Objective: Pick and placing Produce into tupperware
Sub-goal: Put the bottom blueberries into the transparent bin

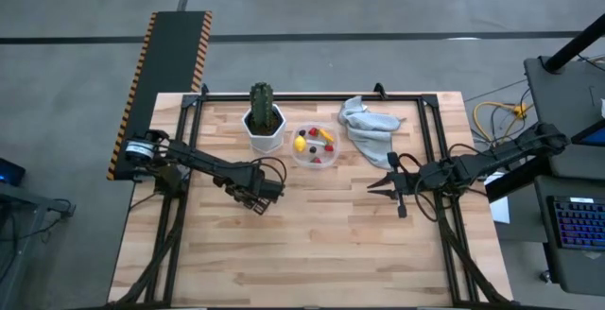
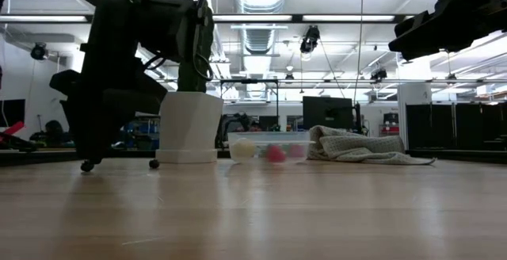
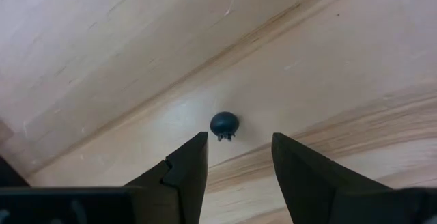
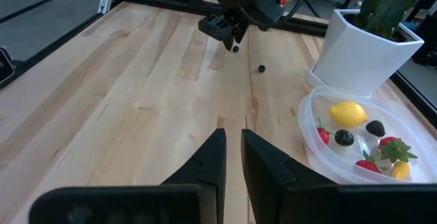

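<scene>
A small dark round berry [image 3: 224, 123] lies on the bare wood, just ahead of the gap between the open fingers of my left gripper [image 3: 239, 145], which points down close above the table [image 1: 260, 197] and touches nothing. A second dark berry [image 4: 261, 67] lies a little to the right of it. The clear tupperware [image 1: 315, 146] stands at the far middle and holds a yellow lemon [image 4: 348, 113], red berries [image 4: 389, 145] and dark berries [image 4: 343, 137]. My right gripper [image 4: 232, 138] waits shut above the table's right half [image 1: 383, 185].
A white pot [image 1: 264, 132] with a green cactus [image 1: 262, 102] stands just left of the tupperware. A crumpled grey cloth [image 1: 369, 126] lies to the tupperware's right. A black frame [image 1: 312, 95] runs along the table's far edge. Bare wood [image 1: 312, 253] fills the near half.
</scene>
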Robot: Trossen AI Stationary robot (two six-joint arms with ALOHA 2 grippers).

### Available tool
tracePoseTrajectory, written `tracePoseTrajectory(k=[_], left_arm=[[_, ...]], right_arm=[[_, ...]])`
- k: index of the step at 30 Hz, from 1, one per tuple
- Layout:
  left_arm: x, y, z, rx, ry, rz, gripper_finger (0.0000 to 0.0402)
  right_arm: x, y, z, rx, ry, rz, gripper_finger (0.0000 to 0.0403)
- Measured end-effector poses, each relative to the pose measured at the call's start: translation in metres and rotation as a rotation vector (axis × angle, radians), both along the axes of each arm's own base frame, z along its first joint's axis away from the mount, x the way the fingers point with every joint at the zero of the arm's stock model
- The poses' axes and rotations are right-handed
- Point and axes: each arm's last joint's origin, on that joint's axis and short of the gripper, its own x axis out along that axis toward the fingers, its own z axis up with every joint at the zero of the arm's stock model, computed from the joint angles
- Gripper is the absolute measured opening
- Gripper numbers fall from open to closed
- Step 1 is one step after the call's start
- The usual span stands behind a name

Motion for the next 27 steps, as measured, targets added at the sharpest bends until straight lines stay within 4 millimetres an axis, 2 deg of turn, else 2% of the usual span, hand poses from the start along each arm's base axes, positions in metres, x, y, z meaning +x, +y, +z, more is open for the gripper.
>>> tracePoseTrajectory(k=[27], left_arm=[[-0.0003, 0.0001, -0.0006, -0.012, 0.005, -0.007, 0.0148]], right_arm=[[0.0000, 0.0000, 0.0000, 0.000, 0.000, 0.000, 0.0038]])
